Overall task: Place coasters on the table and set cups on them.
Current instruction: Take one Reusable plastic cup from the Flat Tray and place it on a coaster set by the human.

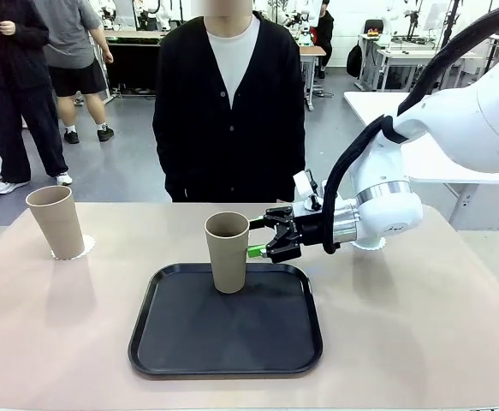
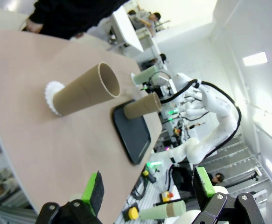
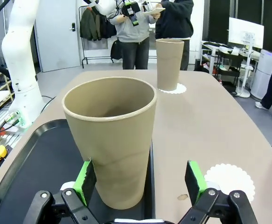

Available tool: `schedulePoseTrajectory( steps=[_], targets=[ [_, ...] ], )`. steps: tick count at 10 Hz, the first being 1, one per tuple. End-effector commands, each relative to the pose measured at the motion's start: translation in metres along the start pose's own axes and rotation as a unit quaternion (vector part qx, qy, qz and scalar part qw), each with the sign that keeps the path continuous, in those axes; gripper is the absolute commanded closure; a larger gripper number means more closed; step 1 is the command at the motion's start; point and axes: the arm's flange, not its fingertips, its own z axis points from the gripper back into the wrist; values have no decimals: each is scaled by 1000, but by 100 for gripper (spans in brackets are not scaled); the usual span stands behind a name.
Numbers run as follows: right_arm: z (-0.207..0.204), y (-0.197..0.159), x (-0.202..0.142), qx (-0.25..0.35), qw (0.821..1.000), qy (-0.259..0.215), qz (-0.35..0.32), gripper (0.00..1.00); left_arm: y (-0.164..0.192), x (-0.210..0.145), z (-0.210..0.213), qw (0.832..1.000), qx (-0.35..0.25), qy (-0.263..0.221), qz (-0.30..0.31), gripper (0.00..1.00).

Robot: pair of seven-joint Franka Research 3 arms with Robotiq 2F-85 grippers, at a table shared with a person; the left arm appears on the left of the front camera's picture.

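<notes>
While my right pincer [image 1: 260,235] stands spread beside the beige cup on the black tray [image 1: 226,356], front view, nothing is pinched; its green pads sit just at the cup on the tray [image 1: 228,251]. A second beige cup [image 1: 56,222] stands on a coaster [image 1: 84,248] at the table's [image 1: 420,325] left. Left wrist view: my left pincer [image 2: 147,184] hangs spread over the table edge, well apart from both cups. Right wrist view: pads [image 3: 85,174] flank the near cup, apart from it; a bare coaster [image 3: 230,181] lies beside the tray.
</notes>
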Motion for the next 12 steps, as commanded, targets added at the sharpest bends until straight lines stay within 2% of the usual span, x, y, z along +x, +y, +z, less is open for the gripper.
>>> schedulePoseTrajectory(
  steps=[1, 2, 3, 12],
  targets=[
    [6, -3, 4, 14, 1000, 3, -1, 0, -2, 0, 1, 1000, 5, 0, 2, 0],
    [12, 0, 5, 13, 1000, 14, -3, 0, -2, 0, 1, 1000, 5, 0, 2, 0],
    [1, 0, 0, 1, 1000, 0, 1, 0, -2, 0, 1, 1000, 5, 0, 2, 0],
    [1, 0, 0, 1, 1000, 0, 1, 0, -2, 0, 1, 1000, 5, 0, 2, 0]
  ],
)
